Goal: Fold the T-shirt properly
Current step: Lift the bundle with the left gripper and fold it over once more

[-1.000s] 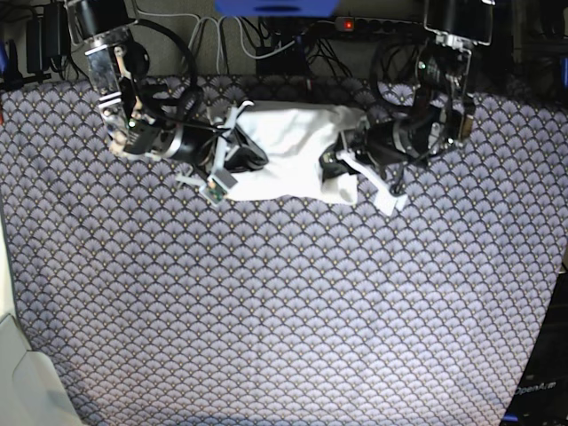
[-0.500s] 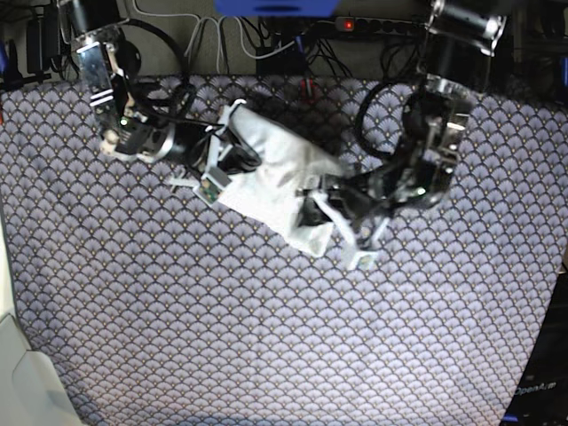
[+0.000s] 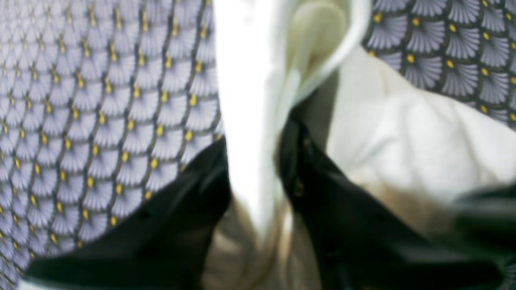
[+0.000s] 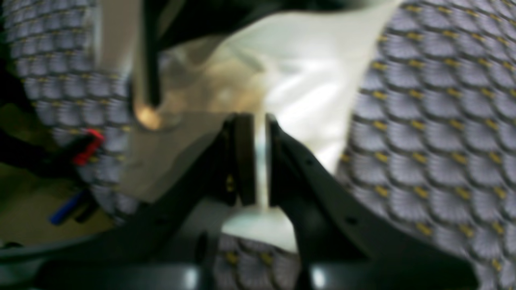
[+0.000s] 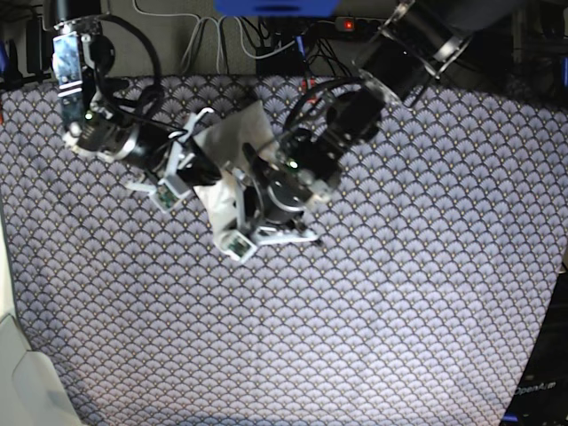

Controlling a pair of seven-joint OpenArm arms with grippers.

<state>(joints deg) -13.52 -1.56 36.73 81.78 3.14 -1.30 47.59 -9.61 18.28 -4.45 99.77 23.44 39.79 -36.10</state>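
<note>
The T-shirt [image 5: 232, 140] is a small white bundle with its plain side showing, at the back left of the patterned table cover [image 5: 373, 302]. My left gripper [image 5: 238, 191] has reached across from the view's right and sits at the bundle's near edge. In the left wrist view, this left gripper [image 3: 252, 139] is shut on a thick fold of the T-shirt [image 3: 403, 133]. My right gripper [image 5: 197, 161] holds the bundle's left edge. In the right wrist view, this right gripper [image 4: 258, 121] pinches a thin edge of the T-shirt [image 4: 310, 80]. No print shows.
A power strip [image 5: 355, 24] and a tangle of cables run along the table's back edge, beside a blue object [image 5: 275, 7]. A pale white object [image 5: 19, 382] sits at the lower left corner. Both arms crowd the back left area.
The left arm has swung far to the view's left, carrying its end of the shirt over toward the right gripper. The shirt went from a wide rectangle to a narrow bundle.
</note>
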